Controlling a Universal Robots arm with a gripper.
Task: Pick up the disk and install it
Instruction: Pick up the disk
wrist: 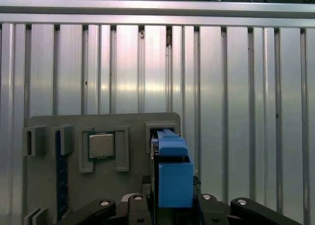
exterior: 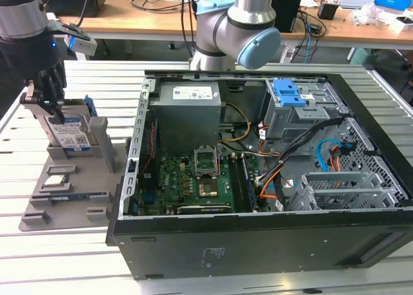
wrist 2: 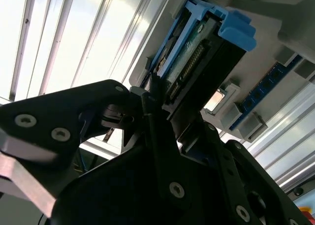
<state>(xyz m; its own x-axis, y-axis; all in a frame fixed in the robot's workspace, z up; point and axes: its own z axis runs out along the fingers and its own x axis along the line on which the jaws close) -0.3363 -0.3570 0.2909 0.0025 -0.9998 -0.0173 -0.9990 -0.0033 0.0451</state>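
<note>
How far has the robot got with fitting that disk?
Nothing is finished yet. The gripper is at the disk, which stands upright in the grey holder, not lifted out. Carrying it to the open computer case and installing it remain.

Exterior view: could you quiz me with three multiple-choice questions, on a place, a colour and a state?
1. Where is the flat silver-grey metal hard disk? A) in a drawer B) upright in the grey holder tray at the exterior view's left C) on a shelf
2. Its plastic side rails are: A) red B) blue C) yellow
3. The black metal computer case is: A) open B) shut C) wrapped
Answers: 1 B, it stands in the tray's slot; 2 B, blue edges frame it; 3 A, its green circuit board shows.
</note>
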